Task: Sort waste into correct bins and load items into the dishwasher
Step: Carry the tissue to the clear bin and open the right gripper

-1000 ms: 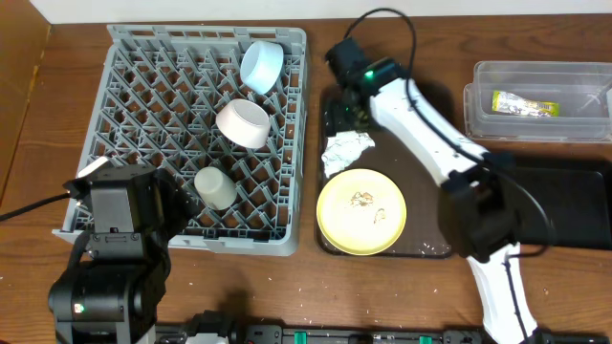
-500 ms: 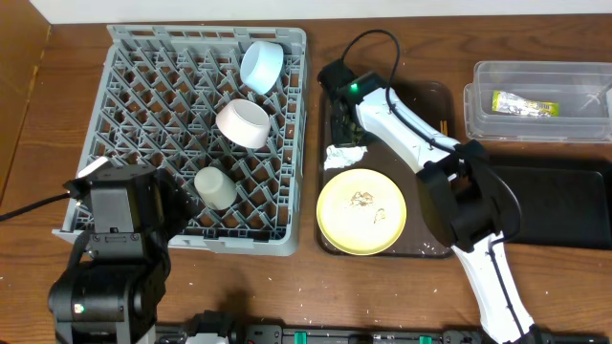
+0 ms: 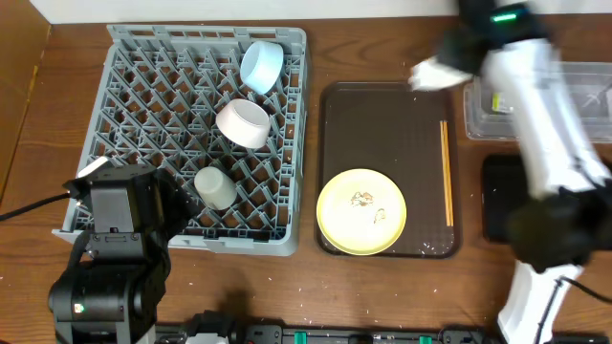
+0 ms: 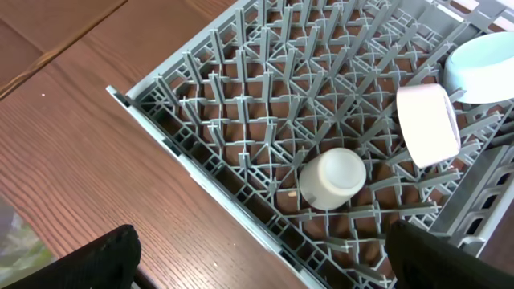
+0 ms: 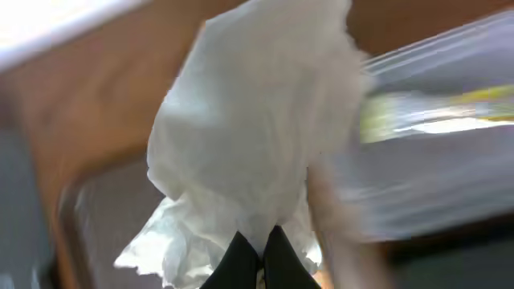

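My right gripper (image 5: 259, 255) is shut on a crumpled white napkin (image 5: 249, 136); from overhead the napkin (image 3: 435, 73) hangs in the air over the brown tray's (image 3: 382, 115) far right corner, beside the clear bin (image 3: 535, 96). On the tray lie a yellow plate (image 3: 361, 211) with crumbs and a pair of chopsticks (image 3: 446, 172). The grey dish rack (image 3: 153, 143) holds a light blue bowl (image 3: 260, 65), a white bowl (image 3: 243, 123) and a small cup (image 3: 214, 187). My left gripper (image 4: 265, 265) hovers open over the rack's near corner, its dark fingers (image 4: 88, 261) wide apart.
The clear bin holds a yellow-green wrapper (image 3: 524, 103). A black bin (image 3: 497, 196) stands right of the tray, partly hidden by my right arm. The rack's near rim (image 4: 201, 172) crosses the left wrist view, with bare wooden table (image 4: 80, 144) before it.
My right gripper closed on the napkin on the tray, lifted it and swung it up and right toward the clear bin. The chopsticks now show on the tray. The left arm stayed still.
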You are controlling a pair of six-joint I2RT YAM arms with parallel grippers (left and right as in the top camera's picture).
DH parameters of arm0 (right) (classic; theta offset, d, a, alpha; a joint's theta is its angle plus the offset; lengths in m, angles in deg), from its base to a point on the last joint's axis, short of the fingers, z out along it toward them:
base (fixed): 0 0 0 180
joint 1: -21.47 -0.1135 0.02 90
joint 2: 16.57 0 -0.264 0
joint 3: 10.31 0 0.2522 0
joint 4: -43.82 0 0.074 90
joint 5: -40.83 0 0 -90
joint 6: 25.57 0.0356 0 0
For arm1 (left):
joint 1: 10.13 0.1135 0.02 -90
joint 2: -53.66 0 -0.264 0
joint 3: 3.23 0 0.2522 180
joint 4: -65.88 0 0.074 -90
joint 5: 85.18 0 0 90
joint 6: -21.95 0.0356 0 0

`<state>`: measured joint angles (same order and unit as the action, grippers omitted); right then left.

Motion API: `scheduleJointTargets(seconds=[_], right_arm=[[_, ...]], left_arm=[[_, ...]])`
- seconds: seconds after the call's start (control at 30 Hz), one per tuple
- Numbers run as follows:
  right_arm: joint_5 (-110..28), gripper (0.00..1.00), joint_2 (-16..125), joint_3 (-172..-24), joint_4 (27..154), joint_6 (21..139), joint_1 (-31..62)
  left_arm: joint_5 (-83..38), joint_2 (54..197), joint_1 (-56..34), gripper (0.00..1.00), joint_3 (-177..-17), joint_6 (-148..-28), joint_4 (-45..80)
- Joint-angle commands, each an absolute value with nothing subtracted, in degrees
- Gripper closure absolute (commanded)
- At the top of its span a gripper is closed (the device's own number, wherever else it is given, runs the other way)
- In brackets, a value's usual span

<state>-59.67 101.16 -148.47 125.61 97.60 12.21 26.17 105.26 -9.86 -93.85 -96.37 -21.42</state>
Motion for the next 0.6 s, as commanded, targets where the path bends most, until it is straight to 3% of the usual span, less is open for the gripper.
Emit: scheduleJointTargets(seconds=[0.0, 0.23, 0.3, 0.33, 0.37, 0.4, 0.57], right_arm=[[-61.4, 0.98, 102.2, -147.5, 127.0, 102.4, 18.2], [-58.5, 0.95, 106.6, -146.9, 125.8, 104.3, 26.3], [-58.3, 0.60, 108.0, -146.9, 125.1, 104.0, 27.0], [-57.5, 0.30, 108.5, -146.9, 125.1, 102.5, 27.2], [-56.9, 0.12, 108.8, -146.9, 125.1, 100.9, 27.2], [-55.9, 0.01, 108.8, -146.9, 125.3, 99.2, 27.2], [-53.2, 0.01, 104.5, -147.1, 126.7, 95.2, 27.2]], left_arm=[[26.7, 105.3, -9.7, 0.02, -94.4, -96.4, -21.6], [26.7, 105.3, -9.7, 0.02, -94.4, -96.4, -21.6], [26.7, 105.3, -9.7, 0.02, -94.4, -96.5, -21.6], [26.7, 105.3, -9.7, 0.02, -94.4, -96.4, -21.6], [26.7, 105.3, -9.7, 0.02, -94.4, -96.4, -21.6], [26.7, 105.3, -9.7, 0.02, -94.4, -96.4, -21.6], [26.7, 105.3, -9.7, 0.02, -94.4, -96.5, -21.6]])
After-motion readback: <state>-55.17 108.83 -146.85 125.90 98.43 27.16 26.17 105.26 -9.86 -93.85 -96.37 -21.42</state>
